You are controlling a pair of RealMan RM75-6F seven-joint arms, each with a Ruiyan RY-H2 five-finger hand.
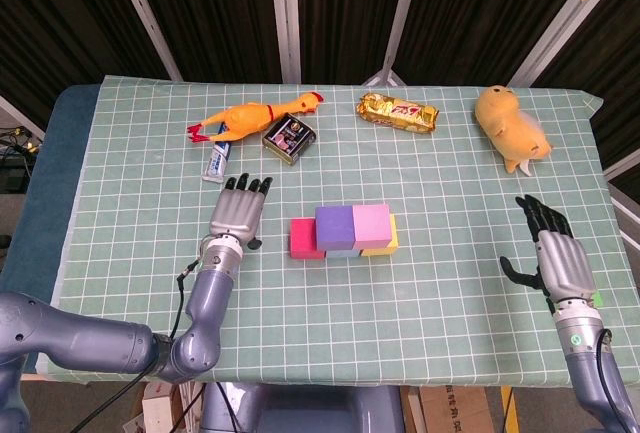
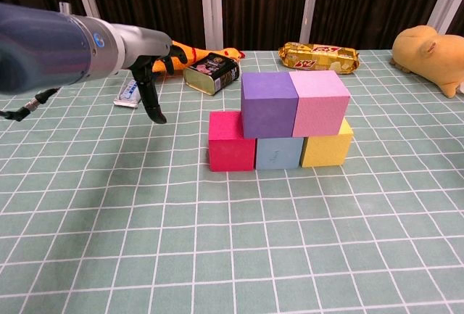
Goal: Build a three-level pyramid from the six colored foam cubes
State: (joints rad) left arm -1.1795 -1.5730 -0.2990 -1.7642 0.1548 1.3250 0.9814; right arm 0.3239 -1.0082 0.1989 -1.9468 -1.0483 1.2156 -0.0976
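A bottom row of a red cube [image 2: 231, 142], a light blue cube [image 2: 278, 152] and a yellow cube [image 2: 328, 145] stands mid-table. On top sit a purple cube [image 2: 269, 104] and a pink cube [image 2: 320, 101], side by side; the purple cube [image 1: 334, 224] and the pink cube [image 1: 371, 221] also show from above. My left hand [image 1: 238, 210] hovers open, fingers flat, left of the red cube [image 1: 303, 239] and apart from it. My right hand [image 1: 555, 253] is open at the table's right edge, holding nothing. No sixth cube is visible.
Along the back lie a rubber chicken [image 1: 250, 117], a tube [image 1: 219, 161], a small tin [image 1: 289, 137], a gold snack packet [image 1: 399, 112] and an orange plush toy [image 1: 510, 125]. Green gridded cloth [image 1: 420, 293] covers the table.
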